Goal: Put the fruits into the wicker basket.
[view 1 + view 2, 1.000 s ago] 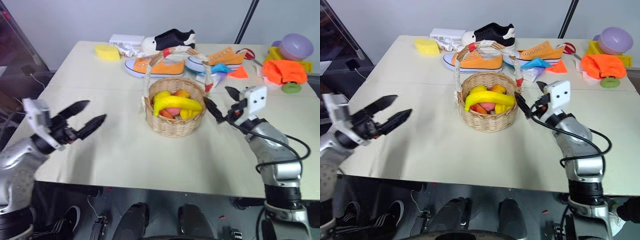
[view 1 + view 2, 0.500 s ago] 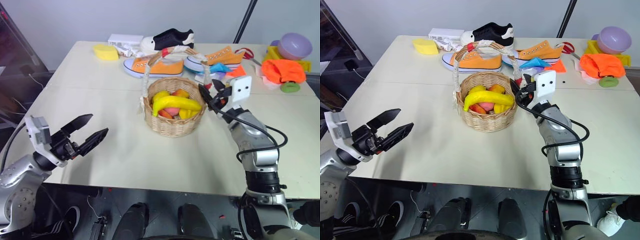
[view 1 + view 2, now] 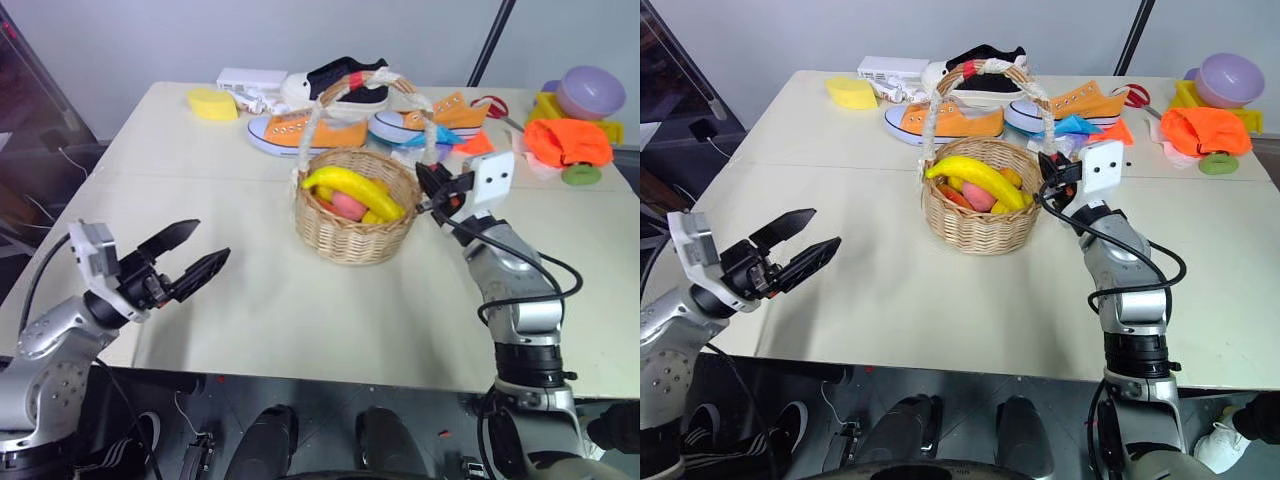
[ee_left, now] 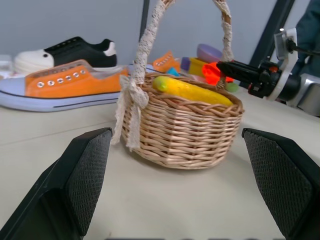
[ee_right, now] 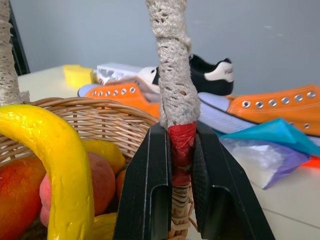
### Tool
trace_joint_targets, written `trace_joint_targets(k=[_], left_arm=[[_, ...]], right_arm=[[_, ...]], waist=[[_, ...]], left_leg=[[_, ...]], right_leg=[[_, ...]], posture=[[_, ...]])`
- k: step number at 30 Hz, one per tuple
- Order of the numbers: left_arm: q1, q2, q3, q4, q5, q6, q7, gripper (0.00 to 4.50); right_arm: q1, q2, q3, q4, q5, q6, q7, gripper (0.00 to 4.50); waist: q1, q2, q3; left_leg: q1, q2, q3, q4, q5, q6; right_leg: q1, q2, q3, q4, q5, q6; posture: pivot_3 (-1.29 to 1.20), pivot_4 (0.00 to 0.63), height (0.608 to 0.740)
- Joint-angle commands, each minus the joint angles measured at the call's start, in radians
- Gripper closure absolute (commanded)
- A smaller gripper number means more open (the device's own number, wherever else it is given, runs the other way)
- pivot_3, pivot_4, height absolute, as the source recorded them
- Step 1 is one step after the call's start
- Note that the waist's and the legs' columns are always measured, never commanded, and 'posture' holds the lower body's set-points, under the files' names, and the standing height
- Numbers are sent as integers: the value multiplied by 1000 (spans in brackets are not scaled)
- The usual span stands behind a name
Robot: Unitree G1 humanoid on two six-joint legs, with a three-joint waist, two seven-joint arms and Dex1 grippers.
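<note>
Wicker now sits between your right gripper's (image 5: 181, 165) jaws: a second ago they stood spread beside the wicker basket (image 3: 355, 215), and they have since clamped on the base of its handle (image 5: 176, 70), right at the red band (image 5: 181, 142) where the cloth-wrapped arch meets the rim. In the right wrist view the two black fingers (image 5: 150, 190) press flat against either side of that red wrap, so you have a grip on the handle post, not on the weave of the wall. The basket has also shifted a little and turned on the table (image 3: 300, 310) since then; its arch now stands differently against the orange sneakers (image 3: 300, 133) behind it, which I read as the grip having nudged it. It sits mid-table, closer to the far edge than to the near one. The fruits look to be all inside: the banana (image 3: 355, 190) lies across the top, with the peach (image 3: 348, 205) and smaller yellow and orange pieces under it, and I see no fruit loose on the table. So the loading seems done, and this clamp looks more like steadying or moving the basket than picking anything. Your left gripper (image 3: 190, 262) hangs over the near left part of the table, well apart from the basket, its jaws spread wide with nothing between them; in its wrist view the basket stands centred in the gap between its fingers (image 4: 85, 170), but far ahead of them.
</note>
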Motion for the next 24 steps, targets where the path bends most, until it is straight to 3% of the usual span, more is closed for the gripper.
trace_joint_targets(k=[1, 5, 10, 17, 24], left_arm=[[-41, -5, -25, 23, 16, -37, -16, 0], [-118, -16, -86, 62, 25, -37, -36, 0], [-230, 9, -249, 77, 57, -10, -170, 0], [-369, 11, -358, 132, 55, 37, -297, 0], [-402, 11, -395, 206, 121, -3, -353, 0]], right_arm=[[0, -83, -127, -54, 29, -65, 20, 4496], [58, -207, -253, -31, 25, -118, 49, 4496], [188, -314, -433, -32, 32, -167, 67, 4496], [316, -361, -578, -16, 24, -220, 68, 4496], [362, -319, -576, -18, 27, -234, 44, 4496]], waist=[[2, 0, 0], [16, 0, 0], [14, 0, 0], [-4, 3, 0], [-3, 3, 0]], left_leg=[[0, 0, 0, 0, 0, 0], [0, -1, 0, 0, 0, 1], [0, -1, 1, 0, -1, 1], [1, 0, 3, 0, -1, 2], [1, 1, 3, 1, 0, 2]], right_leg=[[0, 0, 0, 0, 0, 0], [1, -1, 0, -2, 0, 0], [1, 0, 0, -2, 0, 0], [1, 1, 1, 1, 0, 0], [1, 1, 1, 1, 0, 0]], posture=[[0, 150, 740], [0, 150, 740], [0, 150, 740], [0, 150, 740], [0, 150, 740]])
